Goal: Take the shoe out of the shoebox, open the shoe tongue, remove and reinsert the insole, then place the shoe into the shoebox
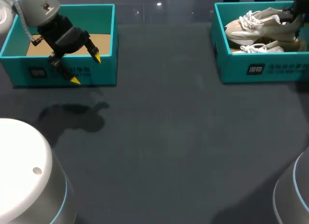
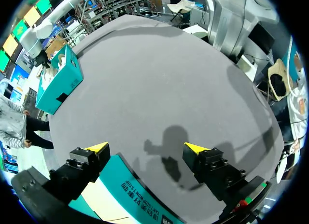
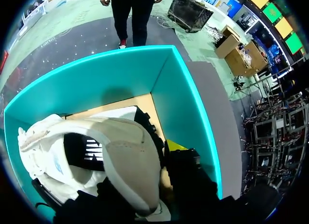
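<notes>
Closest to the lens, the left arm's white housing [image 1: 19,171] fills the near corner. Further out, the left gripper [image 1: 86,69] hangs over the front wall of the left shoebox [image 1: 104,74], spread wide and holding nothing. That box shows only its brown cardboard floor. Bare dark table [image 1: 164,118] separates it from the right shoebox [image 1: 260,69], well apart on the far side.

Inside it, the shoe [image 1: 256,28] lies upright on top of a second shoe [image 1: 256,49]. The right gripper [image 1: 291,15] sits at the shoe's heel, seemingly astride the collar, though I cannot tell whether it has closed on it.

A shallow hold there could let the shoe pivot and slip on lifting. The laces below might also snag, or the toe might catch the wall and drag the box.
</notes>
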You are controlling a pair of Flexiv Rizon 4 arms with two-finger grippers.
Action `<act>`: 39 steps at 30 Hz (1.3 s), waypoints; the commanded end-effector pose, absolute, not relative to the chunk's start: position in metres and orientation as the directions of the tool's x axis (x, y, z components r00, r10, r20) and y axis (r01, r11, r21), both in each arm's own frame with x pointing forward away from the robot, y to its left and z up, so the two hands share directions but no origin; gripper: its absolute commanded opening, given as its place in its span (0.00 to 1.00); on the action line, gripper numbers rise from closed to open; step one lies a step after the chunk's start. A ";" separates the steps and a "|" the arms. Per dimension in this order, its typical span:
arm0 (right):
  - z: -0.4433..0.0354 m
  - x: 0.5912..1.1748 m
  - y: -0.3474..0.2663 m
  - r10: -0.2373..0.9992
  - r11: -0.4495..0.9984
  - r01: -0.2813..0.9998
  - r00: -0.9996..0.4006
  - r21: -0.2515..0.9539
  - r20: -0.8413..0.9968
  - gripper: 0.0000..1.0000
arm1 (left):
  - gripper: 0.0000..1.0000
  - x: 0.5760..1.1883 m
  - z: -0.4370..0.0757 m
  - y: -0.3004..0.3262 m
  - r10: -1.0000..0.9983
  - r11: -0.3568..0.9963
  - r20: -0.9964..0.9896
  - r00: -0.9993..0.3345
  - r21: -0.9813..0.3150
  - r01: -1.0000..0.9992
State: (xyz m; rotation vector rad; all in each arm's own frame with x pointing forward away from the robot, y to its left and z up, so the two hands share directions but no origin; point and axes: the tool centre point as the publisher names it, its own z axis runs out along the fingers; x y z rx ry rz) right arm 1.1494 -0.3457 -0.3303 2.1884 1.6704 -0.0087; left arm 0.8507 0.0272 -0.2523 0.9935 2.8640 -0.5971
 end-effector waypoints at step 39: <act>-0.366 1.160 -0.341 0.944 -0.221 0.957 0.259 0.190 -0.205 0.00 | 1.00 0.850 -0.252 0.027 0.587 0.720 -0.171 -0.792 -0.339 0.606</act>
